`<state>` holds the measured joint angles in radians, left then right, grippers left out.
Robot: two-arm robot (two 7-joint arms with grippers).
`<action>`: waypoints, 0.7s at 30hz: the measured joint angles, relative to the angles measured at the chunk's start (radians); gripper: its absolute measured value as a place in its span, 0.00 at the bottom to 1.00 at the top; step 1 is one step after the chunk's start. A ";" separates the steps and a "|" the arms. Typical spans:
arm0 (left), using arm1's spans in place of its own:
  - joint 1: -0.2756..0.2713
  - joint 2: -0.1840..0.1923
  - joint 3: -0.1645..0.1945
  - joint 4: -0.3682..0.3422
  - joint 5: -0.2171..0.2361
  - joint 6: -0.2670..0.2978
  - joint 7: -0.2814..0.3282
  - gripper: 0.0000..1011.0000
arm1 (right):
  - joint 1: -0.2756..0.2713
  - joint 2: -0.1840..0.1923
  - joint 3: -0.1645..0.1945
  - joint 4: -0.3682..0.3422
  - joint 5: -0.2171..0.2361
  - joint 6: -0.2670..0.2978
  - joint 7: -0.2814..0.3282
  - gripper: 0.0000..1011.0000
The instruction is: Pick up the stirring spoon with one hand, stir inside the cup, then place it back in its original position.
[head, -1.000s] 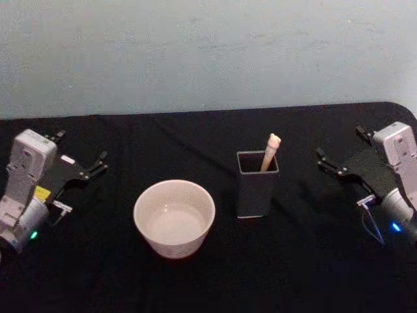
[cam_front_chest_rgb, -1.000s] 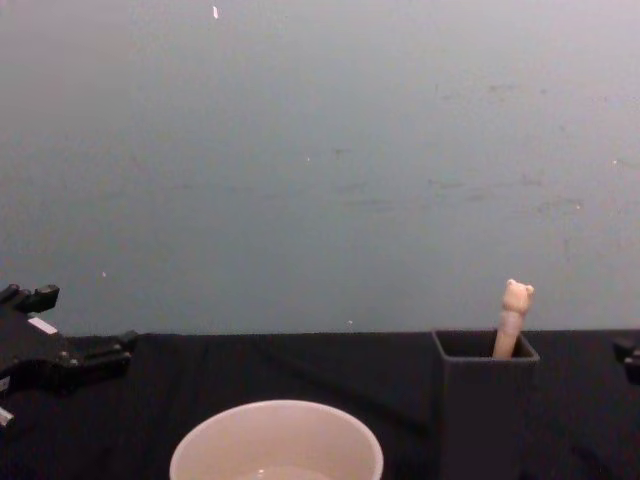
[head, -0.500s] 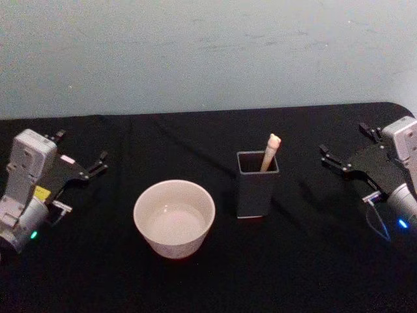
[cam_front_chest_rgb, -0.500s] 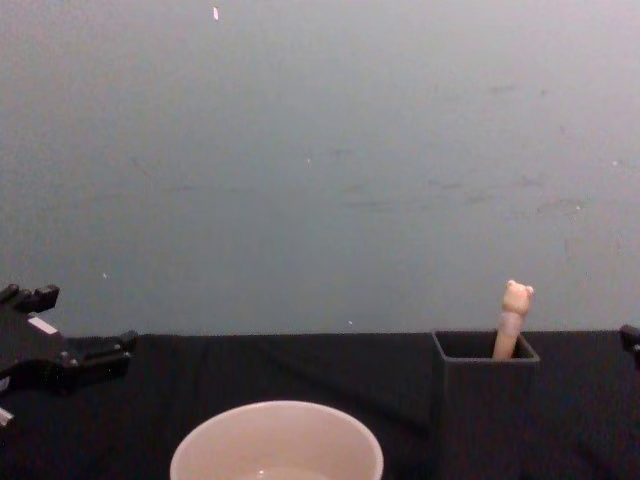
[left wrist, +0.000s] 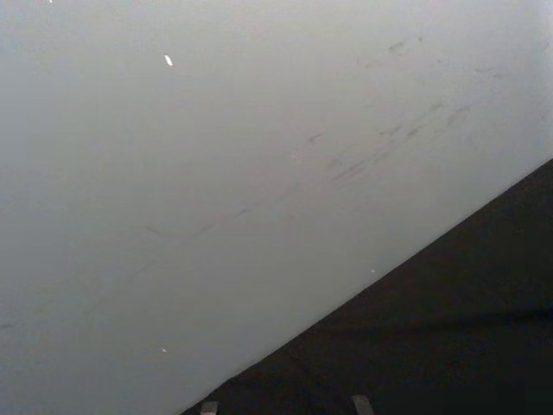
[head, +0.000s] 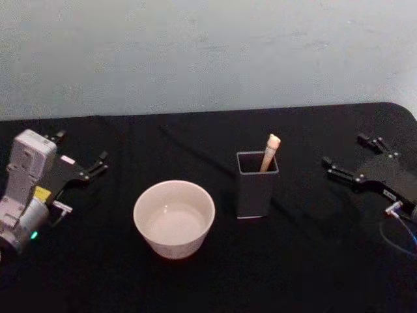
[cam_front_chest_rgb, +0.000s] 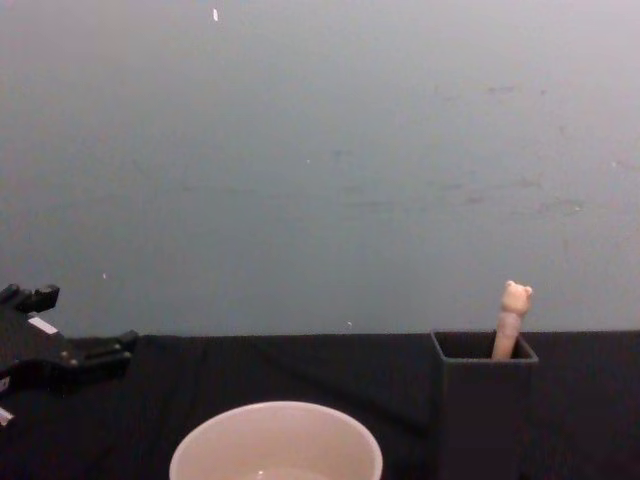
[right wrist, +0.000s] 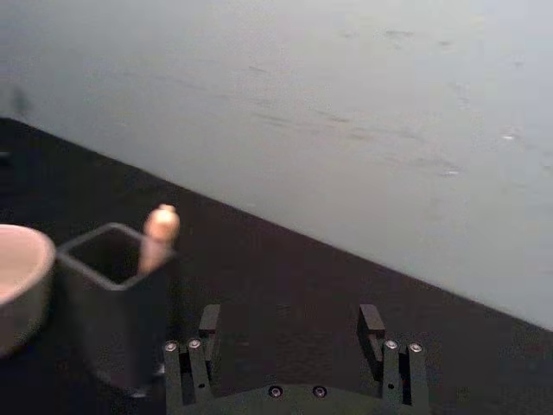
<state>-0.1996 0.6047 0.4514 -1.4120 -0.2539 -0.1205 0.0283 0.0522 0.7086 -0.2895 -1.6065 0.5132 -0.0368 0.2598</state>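
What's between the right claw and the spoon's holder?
Nothing: in the head view, bare black cloth spans from the open right claw to the dark holder with the stirring spoon. The left claw idles far left.

Black-covered table [head: 195,140] with two things standing on it.
A wide, cream-white cup [head: 174,218] sits upright near the middle of the table, a little toward 7 o'clock, its round rim plain and smooth. A dark grey box [head: 256,189] with a square mouth stands upright at the cup's 2 o'clock, near it but not touching. The black cover runs flat to the table's far edge at 12 o'clock, where a pale wall [head: 208,52] rises behind it.
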 joint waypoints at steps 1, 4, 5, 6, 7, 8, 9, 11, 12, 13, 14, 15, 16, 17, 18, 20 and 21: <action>0.000 0.000 0.000 0.000 0.000 0.000 0.000 0.99 | -0.005 0.003 0.003 -0.008 0.009 0.003 0.013 0.99; 0.000 0.000 0.000 0.000 0.000 0.000 0.000 0.99 | -0.015 0.006 0.006 -0.026 0.034 0.020 0.056 0.99; 0.000 0.000 0.000 0.000 0.000 0.000 0.000 0.99 | -0.015 0.005 0.006 -0.029 0.037 0.025 0.063 0.99; 0.000 0.000 0.000 0.000 0.000 0.000 0.000 0.99 | -0.013 0.001 0.003 -0.033 0.042 0.036 0.076 0.99; 0.000 0.000 0.000 0.000 0.000 0.000 0.000 0.99 | -0.011 -0.002 0.000 -0.035 0.043 0.042 0.082 0.99; 0.000 0.000 0.000 0.000 0.000 0.000 0.000 0.99 | -0.008 -0.006 -0.002 -0.036 0.044 0.047 0.086 0.99; 0.000 0.000 0.000 0.000 0.000 0.000 0.000 0.99 | -0.003 -0.013 -0.006 -0.038 0.044 0.058 0.092 0.99; 0.000 0.000 0.000 0.000 0.000 0.000 0.000 0.99 | 0.006 -0.024 -0.011 -0.038 0.044 0.072 0.098 0.99; 0.000 0.000 0.000 0.000 0.000 0.000 0.000 0.99 | 0.011 -0.030 -0.014 -0.038 0.044 0.078 0.101 0.99; 0.000 0.000 0.000 0.000 0.000 0.000 0.000 0.99 | 0.022 -0.041 -0.019 -0.036 0.045 0.091 0.106 0.99; 0.000 0.000 0.000 0.000 0.000 0.000 0.000 0.99 | 0.029 -0.047 -0.022 -0.034 0.046 0.099 0.109 0.99; 0.000 0.000 0.000 0.000 0.000 0.000 0.000 0.99 | 0.039 -0.058 -0.027 -0.028 0.046 0.112 0.113 0.99; 0.000 0.000 0.000 0.000 0.000 0.000 0.000 0.99 | 0.047 -0.064 -0.030 -0.024 0.046 0.118 0.117 0.99; 0.000 0.000 0.000 0.000 0.000 0.000 0.000 0.99 | 0.054 -0.070 -0.032 -0.020 0.046 0.124 0.120 0.99; 0.000 0.000 0.000 0.000 0.000 0.000 0.000 0.99 | 0.068 -0.082 -0.037 -0.012 0.047 0.137 0.128 0.99; 0.000 0.000 0.000 0.000 0.000 0.000 0.000 0.99 | 0.082 -0.095 -0.042 -0.001 0.048 0.151 0.135 0.99; 0.000 0.000 0.000 0.000 0.000 0.000 0.000 0.99 | 0.088 -0.099 -0.043 0.003 0.048 0.156 0.137 0.99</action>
<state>-0.1995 0.6047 0.4514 -1.4120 -0.2539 -0.1205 0.0283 0.1397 0.6092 -0.3330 -1.6034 0.5616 0.1196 0.3971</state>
